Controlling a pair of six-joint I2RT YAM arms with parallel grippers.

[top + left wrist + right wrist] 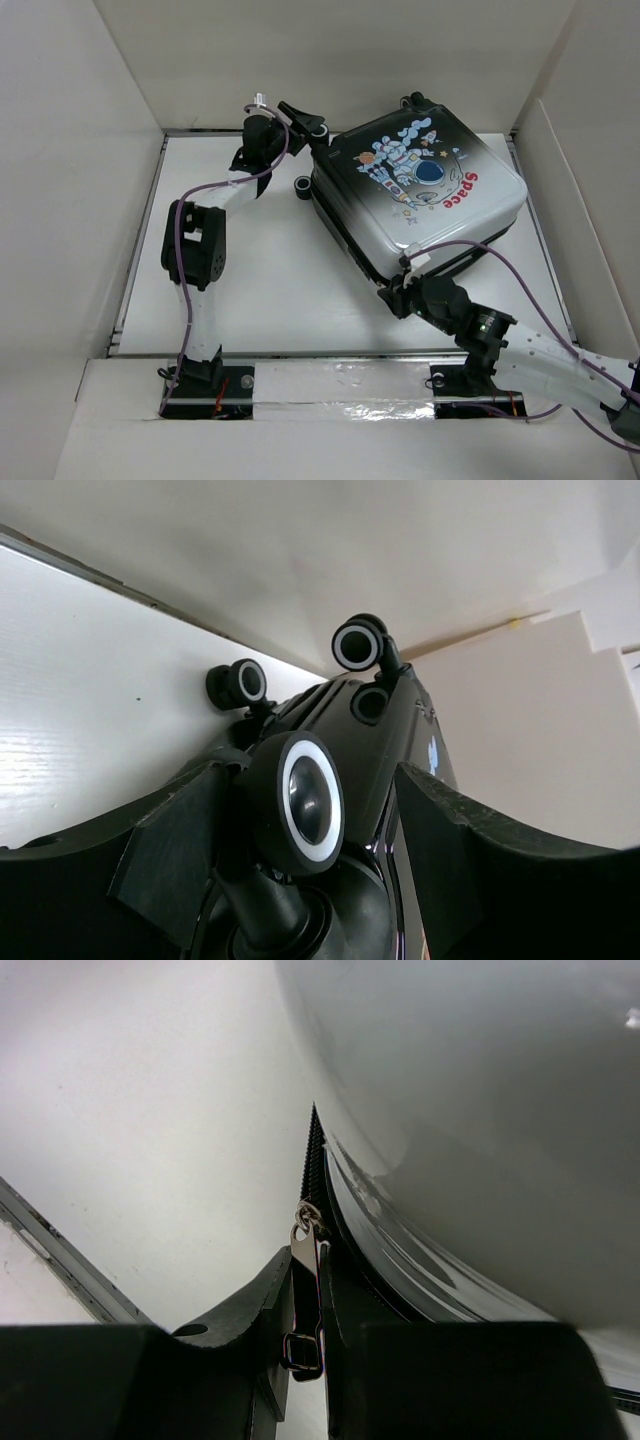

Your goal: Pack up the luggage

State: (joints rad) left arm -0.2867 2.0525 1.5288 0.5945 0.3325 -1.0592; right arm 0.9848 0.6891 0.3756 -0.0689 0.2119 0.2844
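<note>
luggage (420, 190): right in front of both pincers; hard, shiny, slippery, likely light | left pincer (305, 120): open, wheel (310, 805) between its fingers | right pincer (400, 290): pinches zip tab (307, 1260); best spot to pull

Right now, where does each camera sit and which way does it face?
Top: fixed above and behind, looking down at the table, left arm, right arm and luggage.
Left wrist: on the left arm, looking along its open fingers at a wheel between them.
Right wrist: on the right arm, looking along its fingers pinching the zip pull.
Shared: all three see the luggage.
</note>
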